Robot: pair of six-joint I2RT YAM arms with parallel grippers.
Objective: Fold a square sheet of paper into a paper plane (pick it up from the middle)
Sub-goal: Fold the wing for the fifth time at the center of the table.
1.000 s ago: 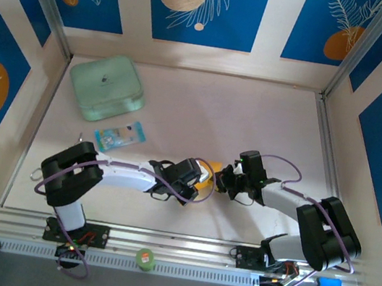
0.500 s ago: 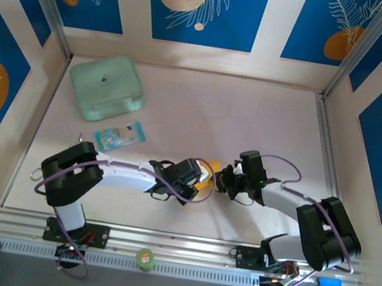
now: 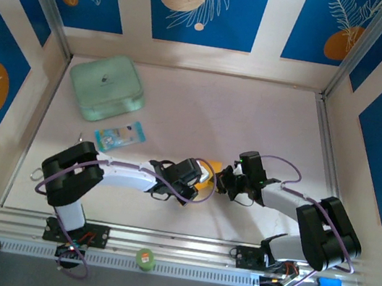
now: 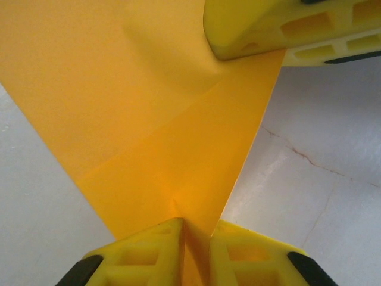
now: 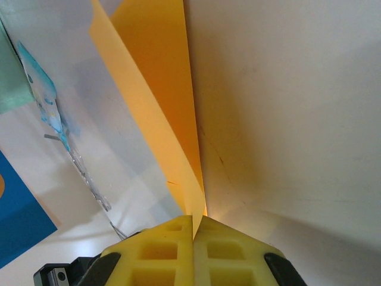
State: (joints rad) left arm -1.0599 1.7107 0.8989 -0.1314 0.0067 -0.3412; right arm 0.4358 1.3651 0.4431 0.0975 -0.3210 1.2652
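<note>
The sheet of paper [image 4: 149, 119] looks lifted off the table [image 3: 204, 108], held between the two grippers at the lower middle of the overhead view. It is bent into a loose trough with faint slanting creases, and narrows to a pointed, dart-like end at the grippers, so I judge some of the folding is already done. The left gripper [image 4: 193, 229] is clamped on one edge, the right gripper [image 5: 193, 223] pinched tight on the opposite edge. Both arms reach inward, heads nearly meeting. The green box [image 3: 105, 87] and packet [image 3: 120, 135] lie well apart at upper left
</note>
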